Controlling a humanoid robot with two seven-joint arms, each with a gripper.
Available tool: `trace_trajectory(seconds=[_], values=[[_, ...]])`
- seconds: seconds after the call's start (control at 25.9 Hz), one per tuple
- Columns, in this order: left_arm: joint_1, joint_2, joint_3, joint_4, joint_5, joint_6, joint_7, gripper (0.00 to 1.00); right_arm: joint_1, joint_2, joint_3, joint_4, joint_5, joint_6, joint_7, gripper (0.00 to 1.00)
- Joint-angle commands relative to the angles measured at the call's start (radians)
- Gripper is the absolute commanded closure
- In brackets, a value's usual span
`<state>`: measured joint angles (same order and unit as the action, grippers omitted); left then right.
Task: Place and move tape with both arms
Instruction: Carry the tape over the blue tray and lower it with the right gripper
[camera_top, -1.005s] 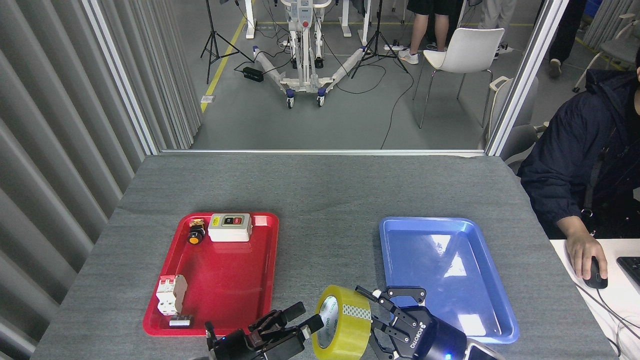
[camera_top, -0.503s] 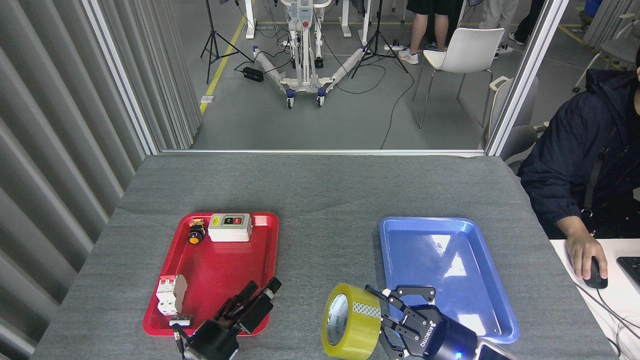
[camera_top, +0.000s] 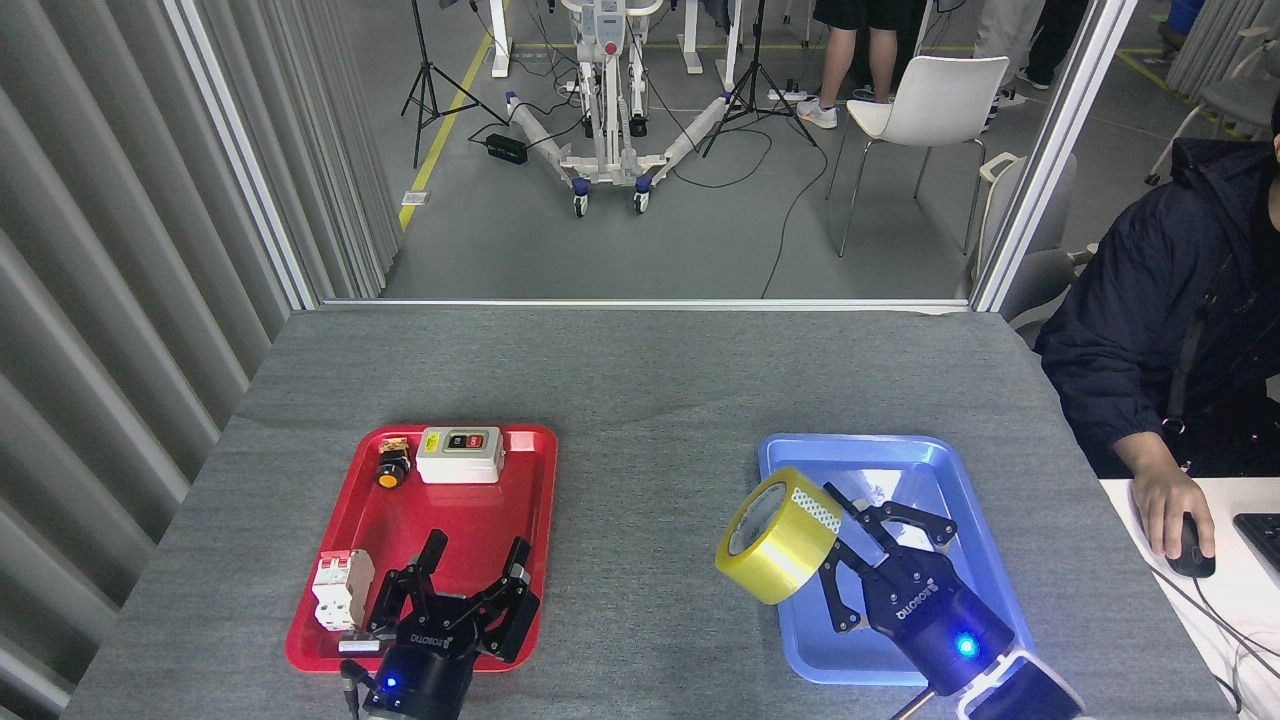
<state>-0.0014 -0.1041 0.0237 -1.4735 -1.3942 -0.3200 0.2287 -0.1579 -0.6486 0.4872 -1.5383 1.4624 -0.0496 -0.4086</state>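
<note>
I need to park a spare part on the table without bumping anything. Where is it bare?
Bare: the grey strip between the red tray and blue tray, and the far tabletop behind both. Crowded: the red tray's front, under the open left gripper, and the blue tray's left edge, where the right gripper holds the tape.
</note>
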Motion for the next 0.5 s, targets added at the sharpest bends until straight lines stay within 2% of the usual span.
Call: trace_trajectory(seconds=[0.0,0.12,0.27,0.39,0.46], values=[[-0.008,-0.002,-0.097,0.022,-0.16,0.162,0.02,0.01,0.07,0.121,-0.225,-0.005,-0.001,-0.049,0.172,0.9],[-0.019,-0.009,-0.103,0.018,-0.163,0.179,0.0,0.01,0.1,0.167,-0.361,-0.011,-0.004,-0.102,0.337,0.9],[-0.02,-0.011,-0.099,0.015,-0.158,0.176,-0.052,0.01,0.098,0.244,-0.472,-0.011,-0.023,-0.13,0.491,0.9],[-0.026,-0.014,-0.093,0.019,-0.157,0.177,-0.074,0.01,0.103,0.248,-0.512,-0.019,-0.083,-0.128,0.629,0.9],[-0.042,-0.016,-0.085,0.024,-0.157,0.179,-0.074,0.01,0.106,0.241,-0.535,-0.028,-0.155,-0.127,0.737,0.9]])
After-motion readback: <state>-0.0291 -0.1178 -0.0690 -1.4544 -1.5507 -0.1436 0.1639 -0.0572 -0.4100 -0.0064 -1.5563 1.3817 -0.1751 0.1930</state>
